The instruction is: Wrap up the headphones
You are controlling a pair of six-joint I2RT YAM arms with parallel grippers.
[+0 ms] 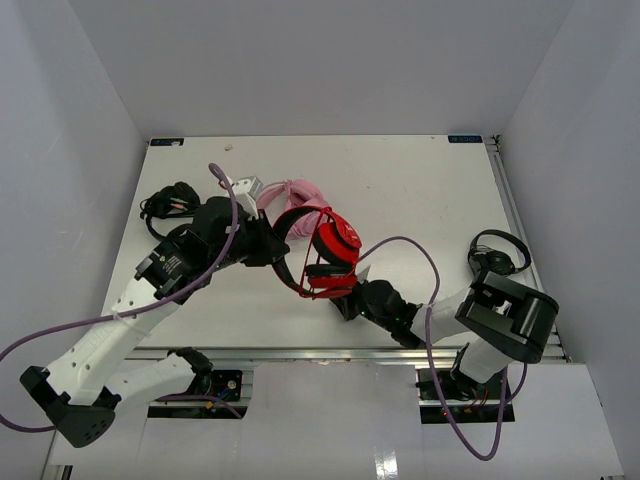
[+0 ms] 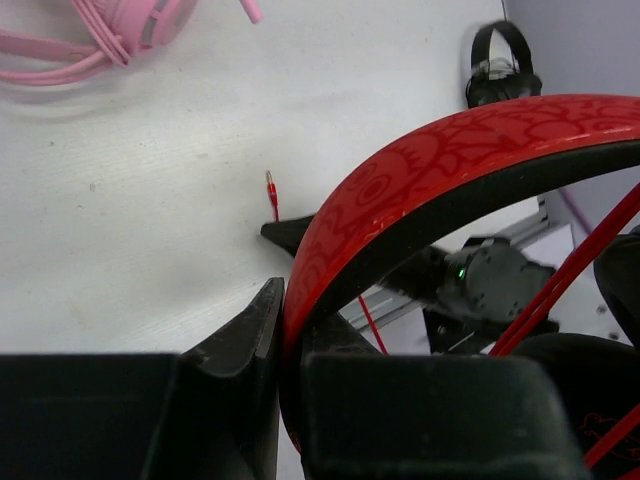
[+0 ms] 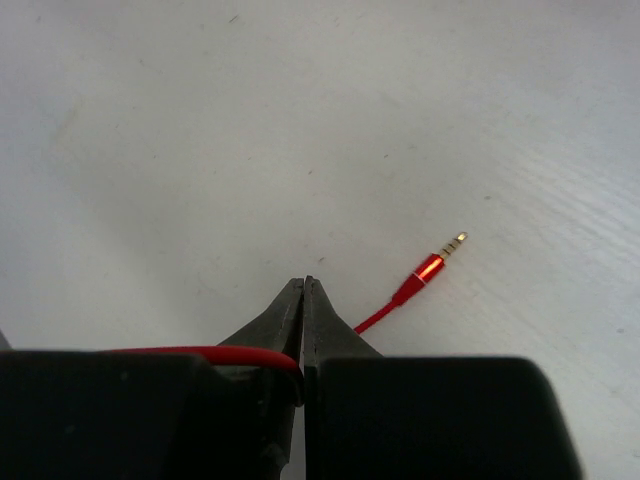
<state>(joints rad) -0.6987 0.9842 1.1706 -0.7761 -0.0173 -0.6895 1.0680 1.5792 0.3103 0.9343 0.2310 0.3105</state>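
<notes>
Headphones (image 1: 335,245) sit between left fingers (image 2: 250,335), cable (image 3: 200,353) between right fingers (image 3: 283,315).

Pink headphones (image 1: 287,194) at the table's (image 1: 400,180) middle rear, small black headphones (image 1: 497,252) near its right edge.

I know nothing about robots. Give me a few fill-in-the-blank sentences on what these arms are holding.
The headphones clamped in the left gripper are ___.
The right gripper pinches the thin red ___ just short of its plug.
The small headphones at the right edge of the table are ___.
Missing words: red, cable, black.
</notes>
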